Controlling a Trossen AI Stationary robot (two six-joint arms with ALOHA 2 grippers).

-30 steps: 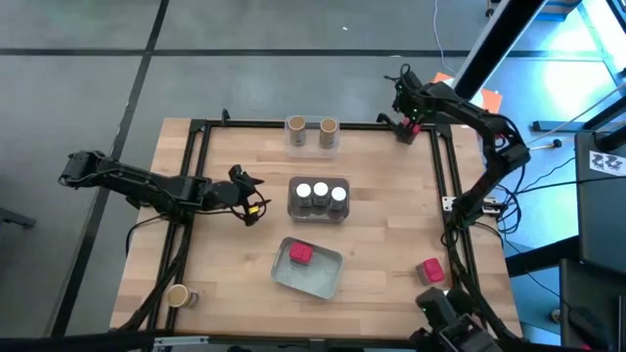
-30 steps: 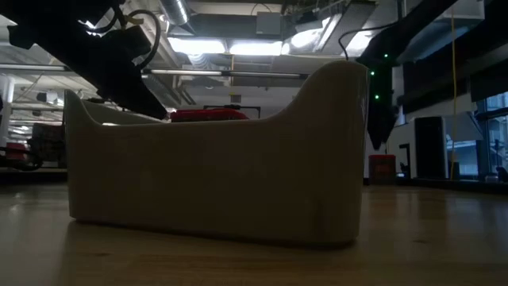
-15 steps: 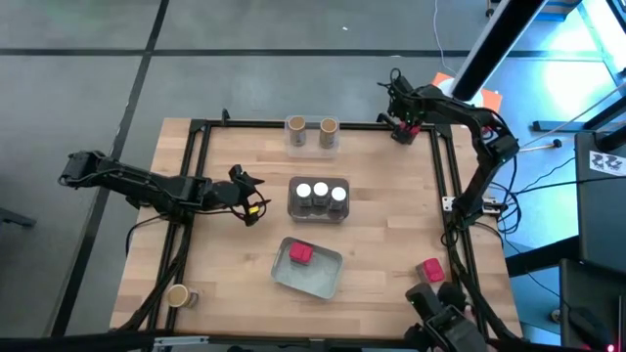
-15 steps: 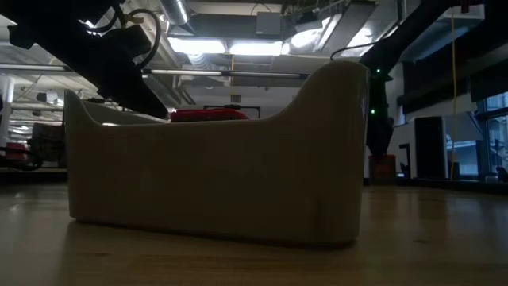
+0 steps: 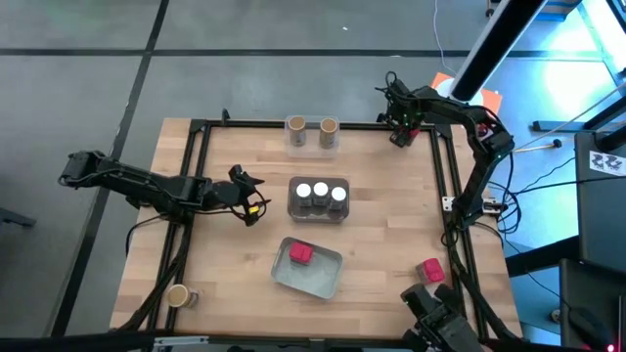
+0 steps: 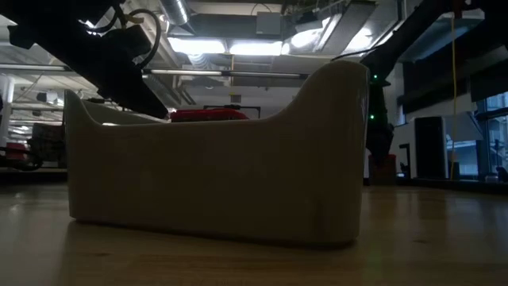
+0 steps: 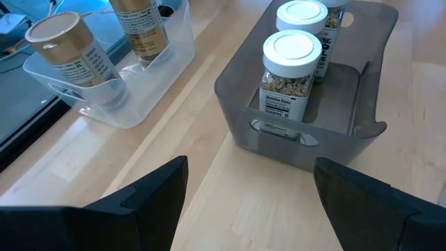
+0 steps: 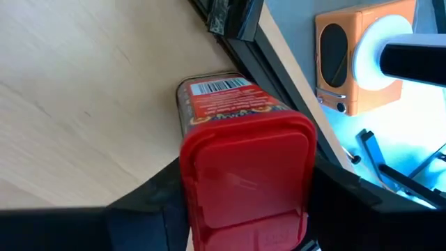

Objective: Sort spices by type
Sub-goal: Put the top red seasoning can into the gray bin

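A red spice box (image 8: 244, 150) stands on the table's far right corner, beside the black frame rail. My right gripper (image 5: 400, 128) has come down over it and is shut on it. My left gripper (image 5: 252, 204) hangs open at the table's left, pointing at a grey tray (image 5: 320, 212) that holds three white-lidded jars (image 7: 291, 54). Two tan-topped cylinders (image 5: 312, 127) stand in a clear tray (image 7: 150, 70) at the far edge. Another red box (image 5: 301, 253) lies in a grey tray (image 5: 323, 282) near the front. My right gripper pinches the red box's lid end (image 8: 244, 174) between its two fingers, one on each side of the lid. The fingers come from above, pointing steeply down. The box stands with its bottom on the table.
A loose red box (image 5: 429, 270) lies at the near right, and a tan-topped cylinder (image 5: 178, 295) at the near left corner. An orange speaker (image 8: 355, 49) stands just beyond the far right frame rail (image 8: 251, 42). Bare wood lies between the trays.
My right gripper has sunk toward the table at the far right corner, coming down around the red spice box there. The box has stayed where it stood.
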